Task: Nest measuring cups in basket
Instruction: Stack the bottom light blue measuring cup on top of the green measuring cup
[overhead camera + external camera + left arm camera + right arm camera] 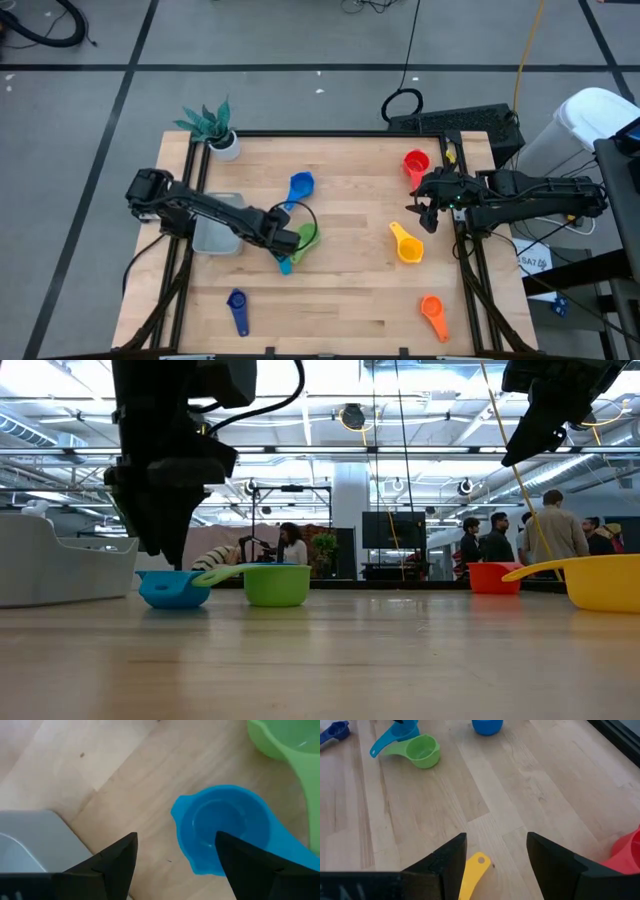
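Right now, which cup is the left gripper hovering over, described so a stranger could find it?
Start at the pale basket on the table's left side; the left gripper hangs open just beside it. Directly under that gripper sits the light blue cup, next to a green cup. It is the pale blue one, lighter than the two darker blue cups nearby.

Little readable text in any view.
A white tag [533, 262] beside the table's right edge carries dark print, roughly legible in part as 'SA7', but otherwise too small to make out; the cups, the basket and the arms show no legible labels, brands or numbers.
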